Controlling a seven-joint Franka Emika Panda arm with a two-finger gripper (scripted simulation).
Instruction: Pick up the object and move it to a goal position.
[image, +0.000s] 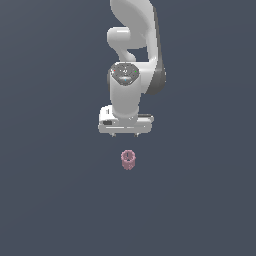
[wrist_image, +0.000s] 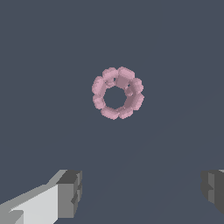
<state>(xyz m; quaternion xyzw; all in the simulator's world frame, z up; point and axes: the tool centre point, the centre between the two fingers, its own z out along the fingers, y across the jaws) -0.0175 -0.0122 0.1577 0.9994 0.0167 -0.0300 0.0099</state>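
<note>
- Arm posture first: my white links come down from the upper edge of the exterior view, curl through a bend, and end in a wrist that points straight down at the bench.
- My gripper hangs under that wrist as a wide, flat white block, level rather than tilted, with only two short finger stubs showing below it.
- It is released: in the wrist view my two grey fingertips stand far apart at opposite sides of the picture, with bare dark surface between them and nothing pinched.
- The object is a small pink ridged cup, standing upright on the bench with its hollow top facing up.
- In the exterior view it appears just below my gripper, about in line with the middle of it, and apart from it; I am not touching it.
- In the wrist view I look straight down into the same object: a ring of blocky pink ridges around a round opening, clear of both fingertips.
- The bench is a plain dark blue-grey surface all round.
</note>
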